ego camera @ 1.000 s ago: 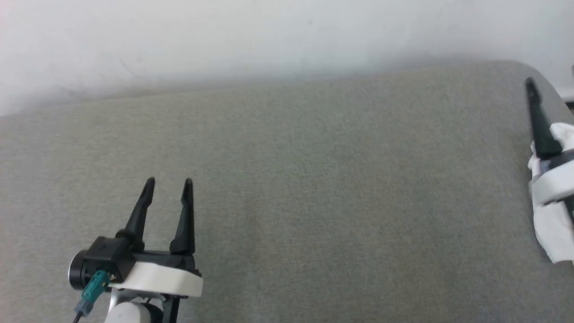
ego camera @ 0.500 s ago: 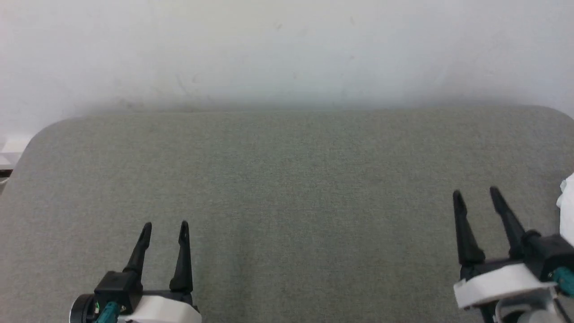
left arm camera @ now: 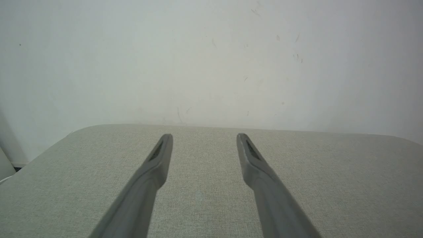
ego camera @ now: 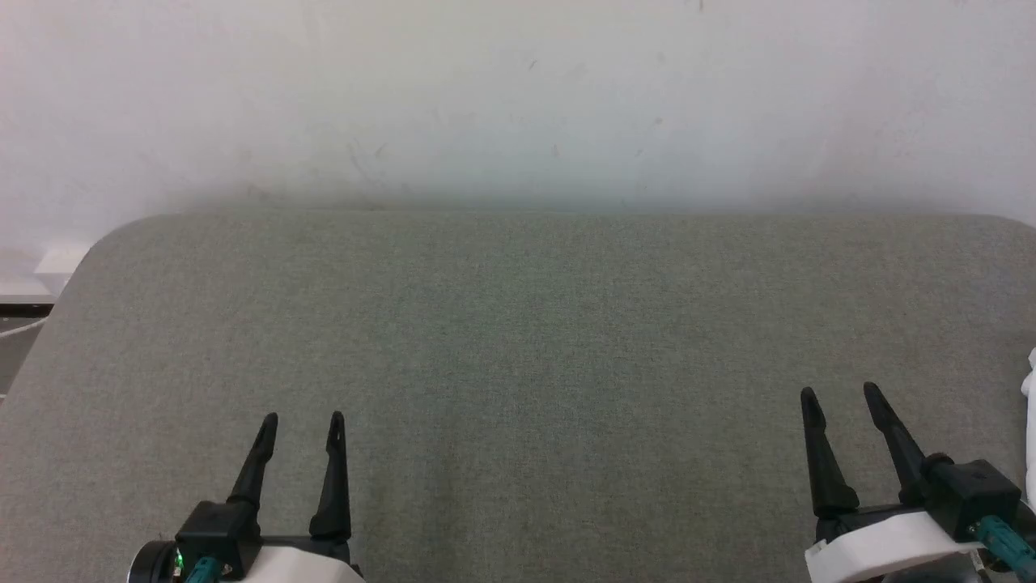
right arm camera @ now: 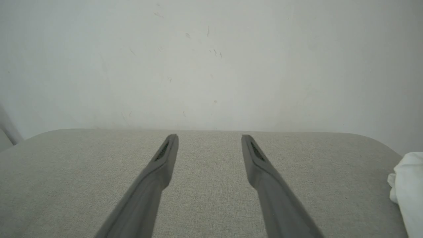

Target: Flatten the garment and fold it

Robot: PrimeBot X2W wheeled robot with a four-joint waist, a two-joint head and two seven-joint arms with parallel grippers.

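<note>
Swung and tipped the head view over the last second, levelling the far edge of the worktop [ego camera: 518, 324] and bringing its far left corner into frame. Found the right hand [ego camera: 839, 390] lower and further in from the right edge than before, now at the near right, with the left hand [ego camera: 303, 416] at the near left. Saw both hands released, fingers spread apart over bare grey fabric, grasping nothing, pointing toward the pale wall [ego camera: 518, 97] on the far side. Noted the garment [ego camera: 1030, 429] as a white bunched strip at the right end of the worktop, just right of the right hand and apart from it. Saw it in the right wrist view as a crumpled white lump at the near right. Could not make out its full shape past the frame's edge.
</note>
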